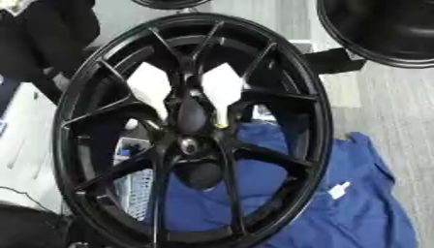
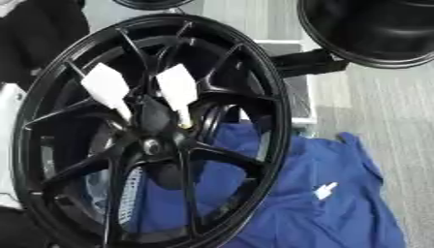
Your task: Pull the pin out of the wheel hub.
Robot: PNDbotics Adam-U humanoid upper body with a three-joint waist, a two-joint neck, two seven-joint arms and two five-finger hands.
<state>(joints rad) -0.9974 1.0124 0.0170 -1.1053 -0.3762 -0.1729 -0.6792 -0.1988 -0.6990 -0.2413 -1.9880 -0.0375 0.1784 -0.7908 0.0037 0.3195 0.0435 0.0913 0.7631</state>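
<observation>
The black wheel is standing nearly upright in the middle of both views, and its open face is turning toward the camera. Its thin spokes are running from the rim down into the wheel hub, which is sitting a little below the middle of the wheel.

Two white flat pieces are sticking out between the upper spokes, just above the hub. I am taking them as the pins. The left pin and the right pin are each showing a wide white end at the top and a narrow end at the bottom. The long axis of each is running mostly up and down, and the narrow end is pointing toward the hub. The left pin is leaning with its top to the left. The right pin is standing straighter and is ending in a small yellowish tip beside a spoke. Both are plain white, and I cannot read any writing on them or on the wheel.

Dark rounded shapes are lying over the hub area, and I cannot tell what they are. No robot hand is showing clearly, so I cannot tell whether it is open or closed, or what it is touching.

A blue cloth is lying on the grey floor behind and to the right of the wheel, with a small white tag on it. A second black wheel is showing in the upper right corner.
</observation>
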